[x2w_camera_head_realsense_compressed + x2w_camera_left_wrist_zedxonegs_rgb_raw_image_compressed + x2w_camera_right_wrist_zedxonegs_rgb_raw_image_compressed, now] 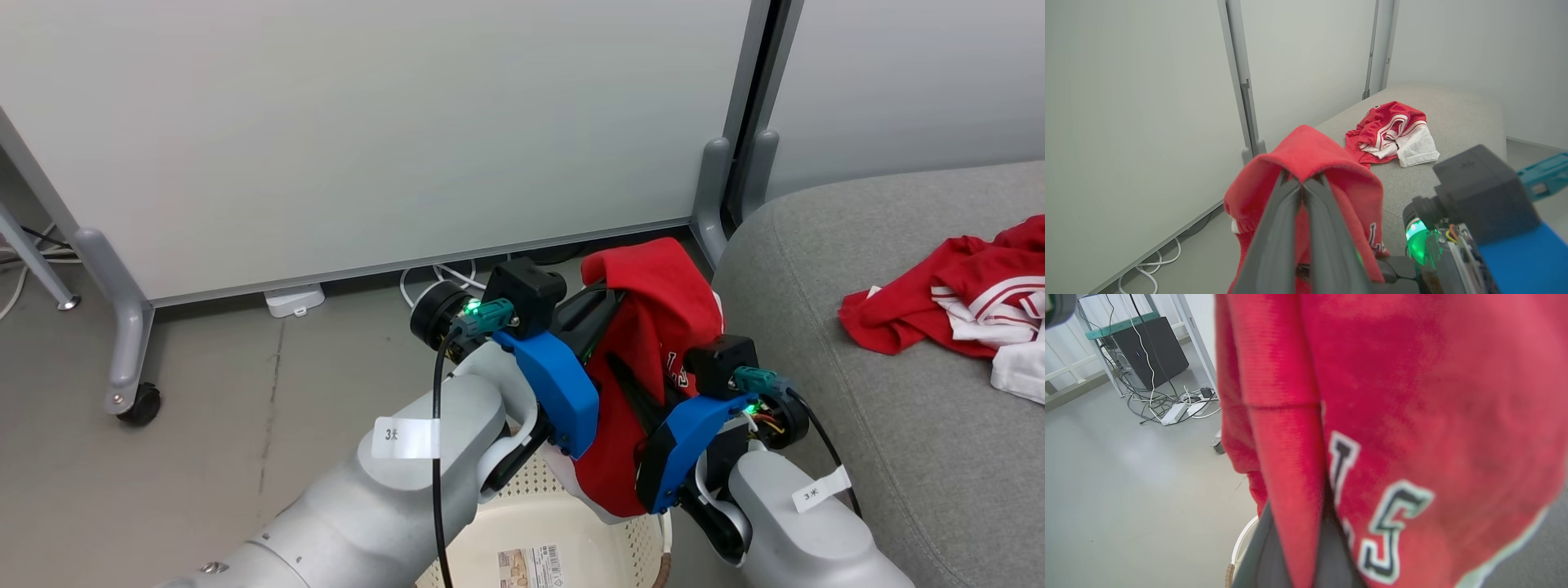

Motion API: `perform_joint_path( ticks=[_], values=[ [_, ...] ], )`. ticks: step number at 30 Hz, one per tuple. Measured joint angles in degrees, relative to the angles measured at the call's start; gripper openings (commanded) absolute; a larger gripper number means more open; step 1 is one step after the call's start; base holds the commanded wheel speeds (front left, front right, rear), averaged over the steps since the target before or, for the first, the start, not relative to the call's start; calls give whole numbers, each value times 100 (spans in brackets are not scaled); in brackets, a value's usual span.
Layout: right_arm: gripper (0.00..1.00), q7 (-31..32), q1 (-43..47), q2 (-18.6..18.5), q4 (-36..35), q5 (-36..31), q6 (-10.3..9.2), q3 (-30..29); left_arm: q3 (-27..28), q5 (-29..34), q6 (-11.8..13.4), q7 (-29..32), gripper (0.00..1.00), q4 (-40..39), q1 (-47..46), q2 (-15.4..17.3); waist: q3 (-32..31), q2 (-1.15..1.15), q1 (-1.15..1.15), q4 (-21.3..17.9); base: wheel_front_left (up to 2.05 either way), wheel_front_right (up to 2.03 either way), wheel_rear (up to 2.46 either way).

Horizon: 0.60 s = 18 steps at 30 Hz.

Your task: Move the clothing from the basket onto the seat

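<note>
The light grey fabric couch cushion (pixel 857 425) lay bare short of the crumpled red-and-white garment (pixel 963 302); a grey partition post (pixel 712 192) seemingly stood close.

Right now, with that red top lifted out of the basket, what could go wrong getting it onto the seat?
The held garment hangs from just a fold at each tool, so it may slip free mid-swing. Its hem hangs by the basket rim and could catch. Released too early, it might slide off the rounded edge of the seat onto the floor.
</note>
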Motion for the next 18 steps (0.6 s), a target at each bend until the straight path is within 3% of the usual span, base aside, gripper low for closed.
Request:
perform_joint_path(
  ticks=[1, 2, 18],
  values=[
    [0, -22, -8, 0, 9, 13, 0, 11, 14, 16, 0, 0, 93, 2, 0, 0, -1, 0, 0, -1, 0, 0, 0],
    [0, -23, -15, 0, 13, 35, 1, 20, 30, 31, 0, 0, 100, 1, 0, 0, -3, 0, 0, -2, 0, 0, 0],
    [0, -104, -122, 1, 182, 163, 0, 131, 121, 114, 0, 0, 100, 30, 40, 0, -3, 0, 0, -22, 0, 0, 0]
  ],
)
